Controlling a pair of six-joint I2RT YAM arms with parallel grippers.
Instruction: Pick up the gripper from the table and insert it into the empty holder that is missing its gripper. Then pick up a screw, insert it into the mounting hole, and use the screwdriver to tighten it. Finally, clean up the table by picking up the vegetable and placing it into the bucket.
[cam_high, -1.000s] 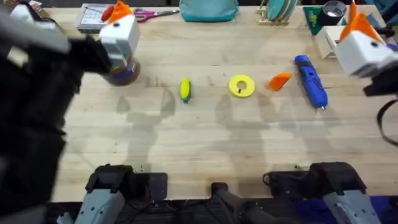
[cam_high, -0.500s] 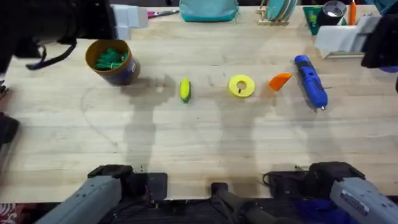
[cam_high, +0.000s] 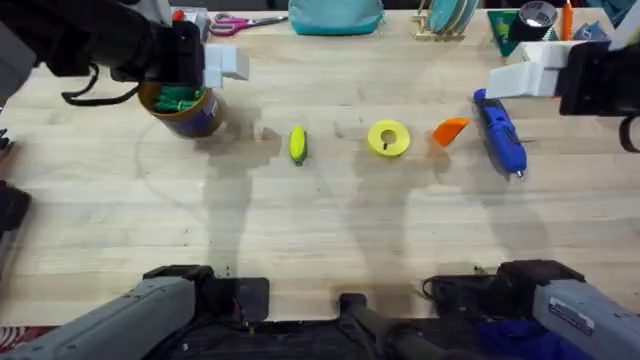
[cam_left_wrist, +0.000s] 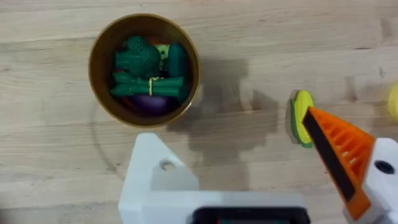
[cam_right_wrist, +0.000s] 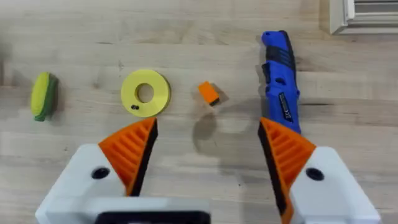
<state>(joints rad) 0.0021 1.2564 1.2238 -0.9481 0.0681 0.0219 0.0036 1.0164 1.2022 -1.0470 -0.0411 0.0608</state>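
The gripper (cam_high: 450, 130), a loose orange ribbed finger, lies on the table between a yellow ring (cam_high: 388, 138) and the blue screwdriver (cam_high: 500, 132). In the right wrist view the gripper (cam_right_wrist: 209, 93) lies beyond my open right gripper (cam_right_wrist: 208, 155), with the screwdriver (cam_right_wrist: 281, 93) beside it. A small dark screw-like piece (cam_right_wrist: 135, 107) sits on the ring. My left gripper (cam_left_wrist: 230, 130) hovers by the bucket (cam_left_wrist: 144, 68). It carries one orange finger (cam_left_wrist: 339, 152) and a bare white holder (cam_left_wrist: 152, 180). The vegetable (cam_high: 297, 143), a corn cob, lies right of the bucket (cam_high: 180, 105).
Green toy vegetables fill the bucket. Along the table's far edge stand pink scissors (cam_high: 240, 20), a teal object (cam_high: 335, 15), a dish rack (cam_high: 450, 15) and a tape roll (cam_high: 537, 15). The near half of the table (cam_high: 320, 230) is bare wood.
Both arms have dropped away from the camera. The left one now hangs over the bucket, and the right one has come in above the far end of the screwdriver.
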